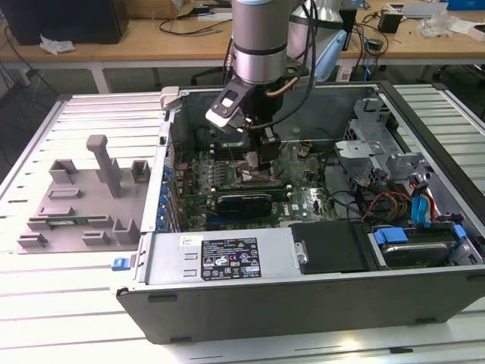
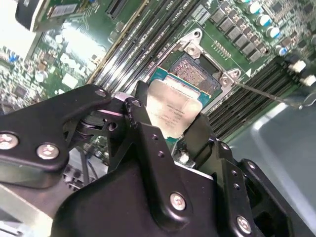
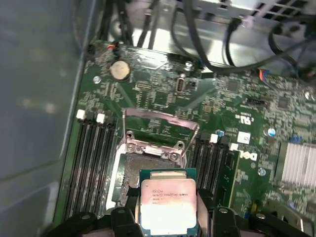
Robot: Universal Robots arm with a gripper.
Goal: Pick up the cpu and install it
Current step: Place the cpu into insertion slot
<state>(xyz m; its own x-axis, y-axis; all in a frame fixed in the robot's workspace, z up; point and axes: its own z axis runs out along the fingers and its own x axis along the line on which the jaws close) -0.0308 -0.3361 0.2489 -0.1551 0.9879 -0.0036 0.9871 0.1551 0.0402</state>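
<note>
**A:** What is gripped by the claw (image 2: 170, 121)?

**B:** The cpu (image 3: 168, 206) is clamped between the 2 black fingers (image 2: 138, 116), which are closed against its opposite edges. Its silvery top is turned toward both wrist cameras.

**A:** Where is it held?

**B:** Inside the open computer case (image 1: 227, 299), close over the motherboard (image 3: 163, 94) and partly over the open socket (image 3: 131, 173). Contact with the socket cannot be told. The metal bracket (image 3: 160, 123) is seen raised. A grey tray (image 1: 83, 205) is seen on the tabletop (image 1: 45, 303), well apart, at the exterior view's left.

Cluttered wooden bench (image 1: 136, 47) behind slatted table (image 1: 61, 303)
</note>
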